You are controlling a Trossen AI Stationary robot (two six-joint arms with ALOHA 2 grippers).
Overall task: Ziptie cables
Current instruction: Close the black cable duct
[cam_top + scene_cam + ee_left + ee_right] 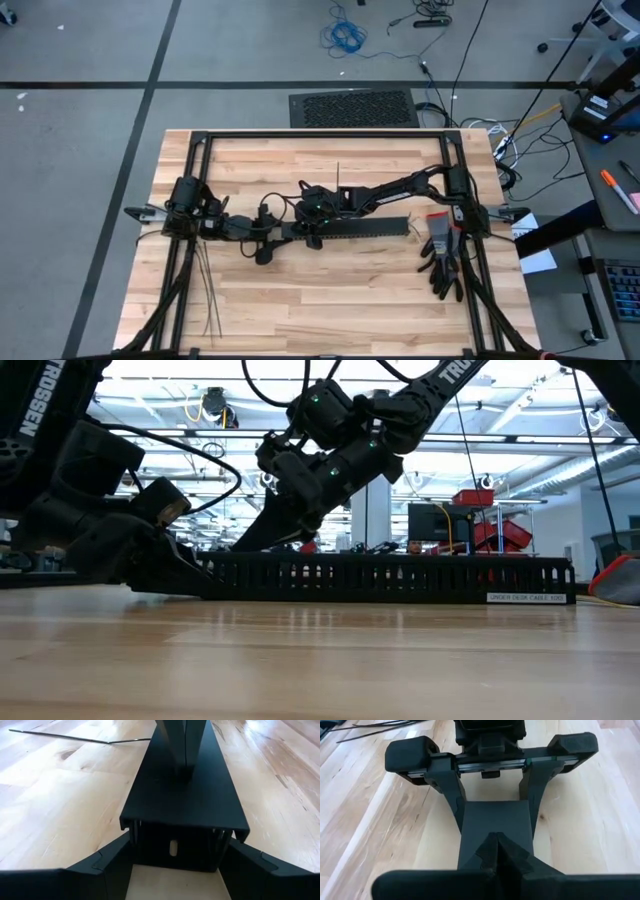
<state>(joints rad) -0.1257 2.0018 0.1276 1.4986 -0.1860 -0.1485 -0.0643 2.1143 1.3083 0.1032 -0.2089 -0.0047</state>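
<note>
— Where do we have the duct?
— Our left end effector point(175, 865) clamps one end of the black slotted duct point(365, 228) on the wooden surface point(330, 300). Our right end effector point(496, 851) presses fully closed fingertips onto the duct's lid.
— And the zipties point(207, 290)?
— Loose near the left arm. We can see cables on the floor.

Grey concrete floor point(80, 150) with dark seams; blue cable coil point(345, 38) near a black floor grille point(352, 108). Pale butcher-block worktop point(330, 290). Ceiling strip lights point(560, 460) beyond.
</note>
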